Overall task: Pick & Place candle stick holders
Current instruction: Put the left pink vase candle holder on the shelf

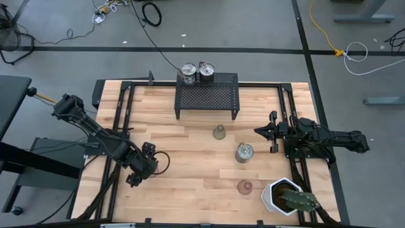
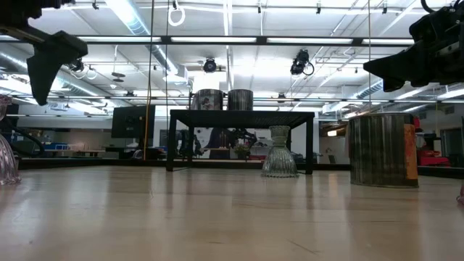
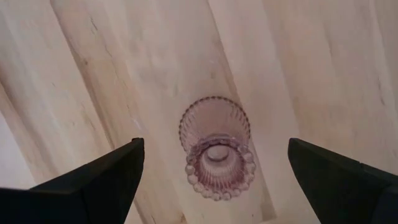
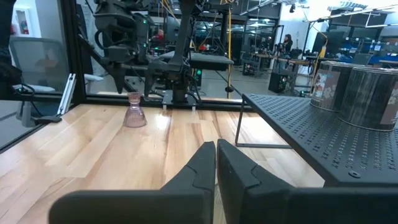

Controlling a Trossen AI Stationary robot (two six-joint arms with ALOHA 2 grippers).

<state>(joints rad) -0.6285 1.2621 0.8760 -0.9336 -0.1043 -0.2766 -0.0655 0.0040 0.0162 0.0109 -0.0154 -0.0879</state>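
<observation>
Fingers spread wide, the left gripper (image 3: 211, 171) hangs over a pink glass holder (image 3: 215, 155) standing on the table (image 1: 183, 190) near its left front side; nothing is gripped yet. To my eye the job now is to centre the cup between the fingers, sink straight down and close gently, since ribbed glass could slip or tip. The right gripper (image 4: 216, 163) waits at the right edge, pinched shut and empty. Two silvery holders (image 1: 197, 73) sit on the black mesh rack (image 1: 207, 96); an olive cup (image 1: 219, 132), a third silvery can (image 1: 244, 152) and another pink cup (image 1: 244, 187) stand mid-table, with the cactus pot (image 1: 285, 196) well clear.
</observation>
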